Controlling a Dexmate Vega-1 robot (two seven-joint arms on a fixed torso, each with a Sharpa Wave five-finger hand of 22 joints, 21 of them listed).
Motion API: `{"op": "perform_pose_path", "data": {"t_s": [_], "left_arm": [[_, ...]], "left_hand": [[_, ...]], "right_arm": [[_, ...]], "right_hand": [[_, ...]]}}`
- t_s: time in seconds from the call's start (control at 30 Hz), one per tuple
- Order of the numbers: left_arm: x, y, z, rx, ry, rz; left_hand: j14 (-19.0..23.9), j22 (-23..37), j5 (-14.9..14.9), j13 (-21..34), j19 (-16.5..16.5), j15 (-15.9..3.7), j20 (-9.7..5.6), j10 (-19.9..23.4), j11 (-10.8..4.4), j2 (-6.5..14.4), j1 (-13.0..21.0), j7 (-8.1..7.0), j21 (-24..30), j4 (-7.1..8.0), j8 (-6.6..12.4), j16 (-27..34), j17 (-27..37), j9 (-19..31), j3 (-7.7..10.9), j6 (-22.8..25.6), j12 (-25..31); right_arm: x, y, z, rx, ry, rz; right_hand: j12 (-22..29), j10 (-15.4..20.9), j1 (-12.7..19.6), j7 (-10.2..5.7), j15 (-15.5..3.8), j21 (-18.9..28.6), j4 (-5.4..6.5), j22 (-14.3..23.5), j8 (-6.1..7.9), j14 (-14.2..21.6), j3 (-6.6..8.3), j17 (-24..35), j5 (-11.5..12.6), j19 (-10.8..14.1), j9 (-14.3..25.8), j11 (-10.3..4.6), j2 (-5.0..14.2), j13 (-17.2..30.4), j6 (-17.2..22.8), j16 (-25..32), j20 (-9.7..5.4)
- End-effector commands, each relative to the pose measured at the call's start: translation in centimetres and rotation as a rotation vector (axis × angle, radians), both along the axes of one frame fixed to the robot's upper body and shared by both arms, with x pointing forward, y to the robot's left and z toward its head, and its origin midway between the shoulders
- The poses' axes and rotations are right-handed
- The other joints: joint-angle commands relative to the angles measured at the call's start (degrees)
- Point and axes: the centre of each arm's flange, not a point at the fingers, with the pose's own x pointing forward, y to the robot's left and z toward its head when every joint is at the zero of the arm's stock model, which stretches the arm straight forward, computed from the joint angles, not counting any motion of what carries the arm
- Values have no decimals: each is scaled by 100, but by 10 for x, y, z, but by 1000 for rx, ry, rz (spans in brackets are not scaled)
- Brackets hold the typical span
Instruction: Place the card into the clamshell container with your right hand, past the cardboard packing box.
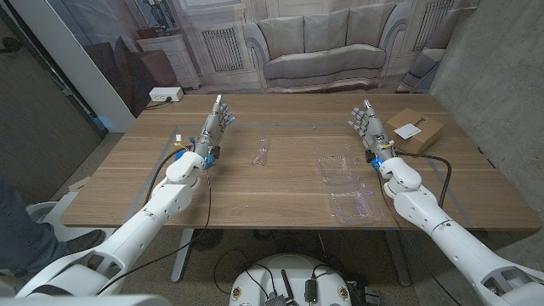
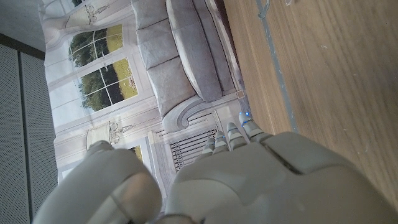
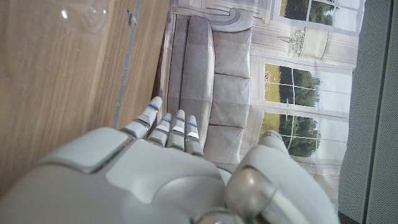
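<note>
Both arms reached in over the near edge of the wooden table (image 1: 280,212), and what lay closest to that edge was the clear clamshell container (image 1: 348,187), open, one half near the edge and the other just beyond it, right of the middle. On the table's left side the left hand (image 1: 215,124) stood with its fingers apart and stretched toward the far edge, gripping nothing; the left wrist view showed the palm side of the hand (image 2: 249,180) with the fingers (image 2: 233,134) extended above the wood. Toward the middle of the table, between the two hands, lay the card (image 1: 262,150), a small clear-looking piece, well apart from the container. The right hand (image 1: 367,121) was likewise spread and empty, fingers (image 3: 168,127) straight in the right wrist view. Just beside it, at the far right corner, sat the cardboard packing box (image 1: 415,129) with a white label on its top.
</note>
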Motion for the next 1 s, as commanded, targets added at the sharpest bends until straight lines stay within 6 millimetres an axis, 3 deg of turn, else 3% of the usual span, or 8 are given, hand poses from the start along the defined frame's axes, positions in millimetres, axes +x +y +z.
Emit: {"op": "perform_pose_path", "data": {"t_s": [0.03,0.5,1.0], "left_arm": [[1,-11,8,-1,-17,-22],[4,-20,5,1,-24,-77],[3,-12,14,15,-40,-69]], "left_hand": [[-30,22,30,13,-261,26,-338,-29,16,36,39,1,-24,-6,42,31,6,16,-5,-30,48],[23,23,48,9,-224,24,-305,14,29,88,88,6,-68,-32,70,49,3,16,11,37,66],[64,24,60,7,-185,49,-312,62,44,132,149,16,-115,-64,78,58,-1,16,27,66,84]], "right_arm": [[-10,-7,7,-7,-32,-13],[-20,-6,11,-38,-59,-19],[-35,-3,10,-39,-104,-46]], "right_hand": [[55,67,77,-25,-11,-31,-38,27,33,77,23,8,51,70,16,4,11,6,69,16,-284],[70,148,186,-23,-8,-49,-92,30,42,173,68,3,56,168,16,2,78,3,139,22,-276],[107,311,351,-54,-34,-75,-179,36,76,338,133,3,49,312,22,9,164,1,291,37,-279]]}}
